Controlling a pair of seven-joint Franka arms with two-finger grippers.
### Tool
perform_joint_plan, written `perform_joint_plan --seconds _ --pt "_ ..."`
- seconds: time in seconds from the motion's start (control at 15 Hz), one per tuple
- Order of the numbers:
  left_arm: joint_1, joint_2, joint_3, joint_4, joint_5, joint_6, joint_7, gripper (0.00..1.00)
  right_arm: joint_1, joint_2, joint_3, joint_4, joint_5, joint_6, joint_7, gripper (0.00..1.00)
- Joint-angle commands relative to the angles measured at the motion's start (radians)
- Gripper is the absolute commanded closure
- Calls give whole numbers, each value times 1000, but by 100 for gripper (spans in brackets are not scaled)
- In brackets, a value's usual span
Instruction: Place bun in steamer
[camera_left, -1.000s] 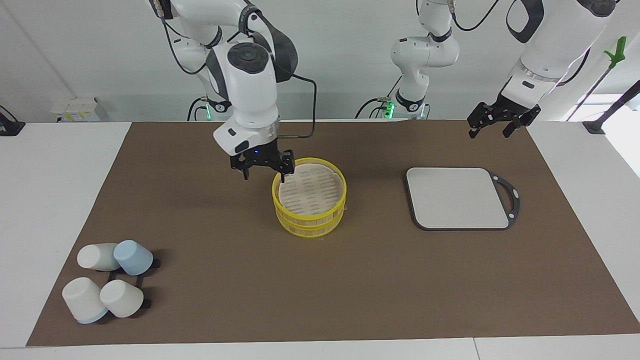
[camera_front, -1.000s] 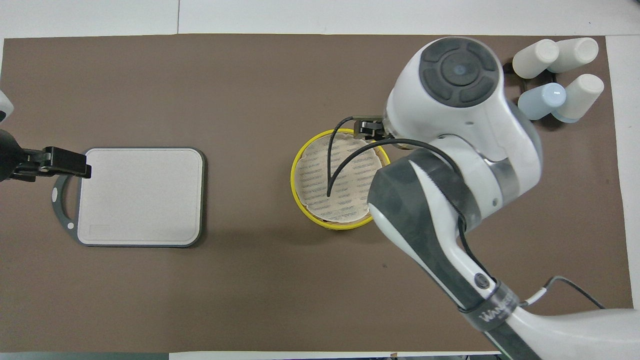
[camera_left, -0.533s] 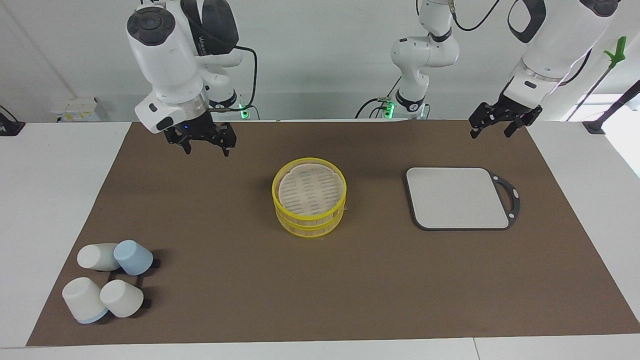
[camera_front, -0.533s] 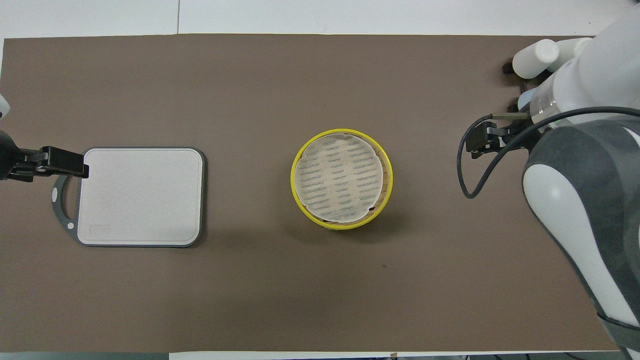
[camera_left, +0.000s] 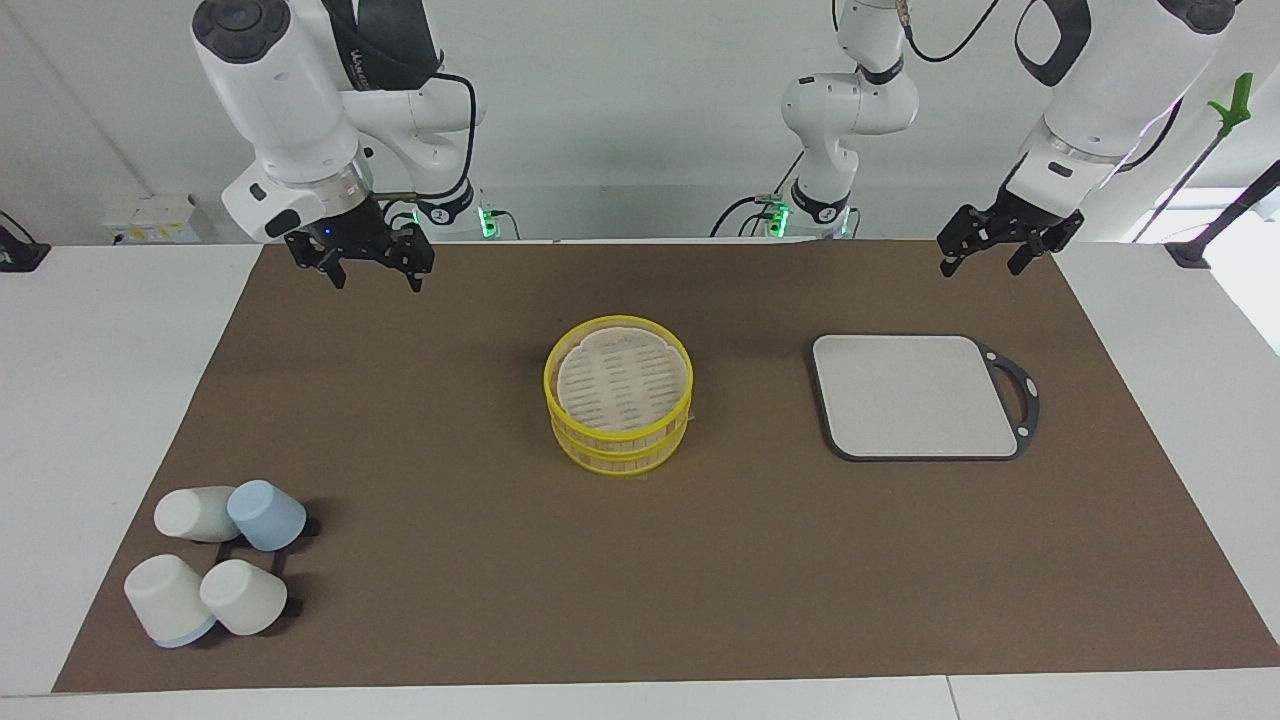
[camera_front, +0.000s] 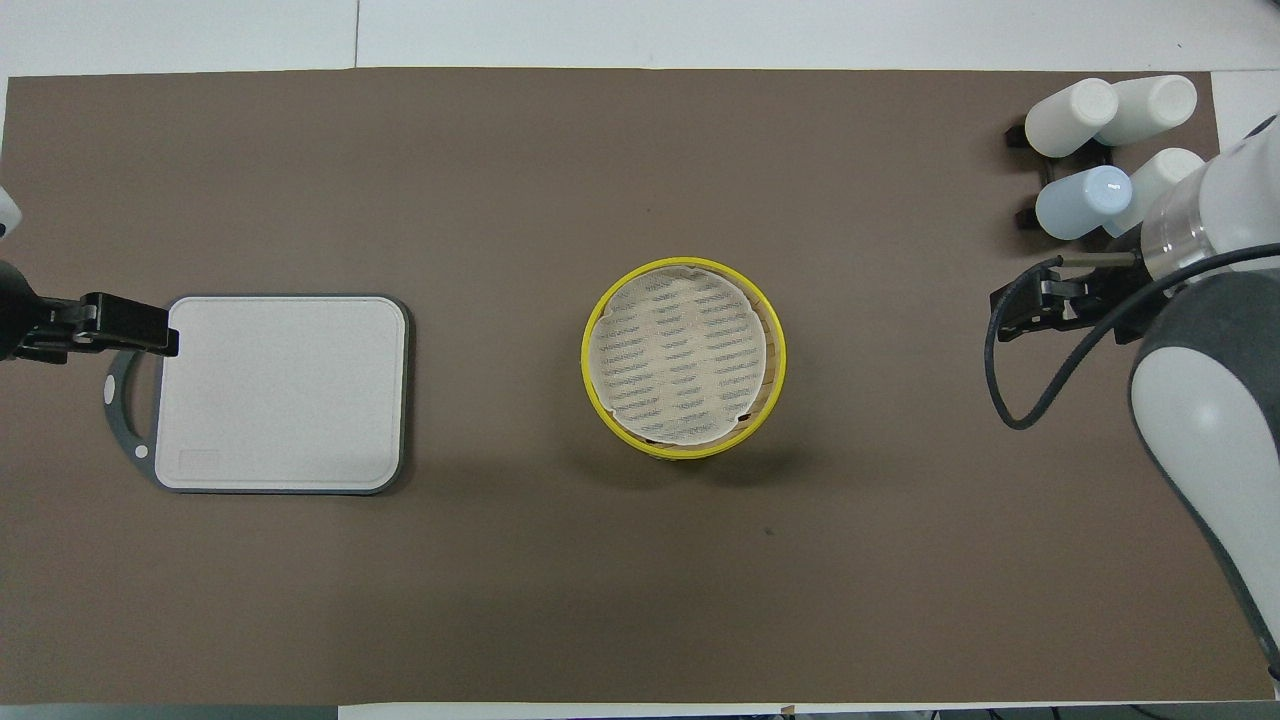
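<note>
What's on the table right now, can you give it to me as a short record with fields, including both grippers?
steamer: mid-mat, open
bun: not visible in either view
board: flat, toward the left arm's end, handle pointing outward
cups: four on a black rack, tipped over, at the right arm's end, farther from the robots than the steamer
left gripper: open, empty, raised over the mat's edge near the board
right gripper: open, empty, raised over the mat's edge nearest the robots

Steamer (camera_left: 619, 408) mid-mat, board (camera_left: 915, 396) toward left arm's end; cups (camera_left: 215, 570) apparently on rack
</note>
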Motion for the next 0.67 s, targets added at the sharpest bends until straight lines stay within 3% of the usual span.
perform_joint_plan --seconds 0.0,0.6 --pt "6 -14 -1 -7 -6 -7 16 0 -5 -31 -40 -50 26 38 -93 0" --pt "5 -14 1 -7 -1 -7 16 0 -31 -27 -89 -51 13 75 -127 0"
